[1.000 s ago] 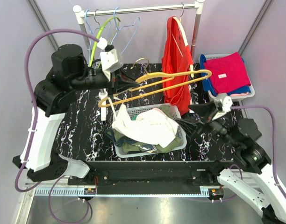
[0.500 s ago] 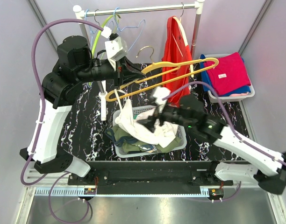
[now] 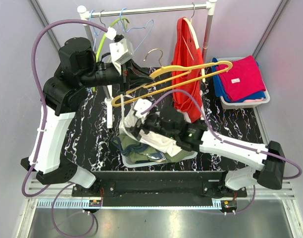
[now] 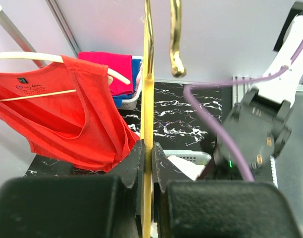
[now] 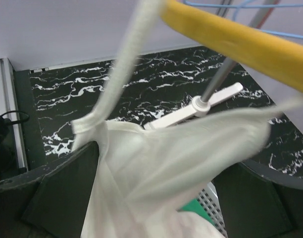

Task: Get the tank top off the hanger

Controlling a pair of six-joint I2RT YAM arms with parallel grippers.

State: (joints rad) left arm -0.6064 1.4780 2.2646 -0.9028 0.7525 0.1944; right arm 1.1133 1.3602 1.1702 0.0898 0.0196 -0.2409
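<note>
A yellow hanger point(image 3: 181, 79) with a gold hook point(image 4: 175, 39) is held in the air above the basket, my left gripper point(image 3: 127, 90) shut on its bar point(image 4: 148, 99). A white tank top point(image 3: 134, 119) hangs by one strap point(image 5: 124, 69) from the hanger's left end point(image 5: 230, 42) and drapes down into the basket. My right gripper point(image 5: 156, 193) reaches over the basket with its jaws wide open. The tank top's body point(image 5: 156, 168) lies between its fingers point(image 5: 57, 191).
A grey basket point(image 3: 141, 163) of mixed clothes sits mid-table. Behind stands a clothes rack point(image 3: 146, 10) with a red tank top point(image 3: 187, 64) and empty blue and green hangers point(image 3: 117, 29). A tray point(image 3: 263, 101) of pink and blue clothes is at the right.
My right arm swung from the table's right side across the basket to the white tank top, its jaws open. The left arm raised the hanger a little, then held still.
</note>
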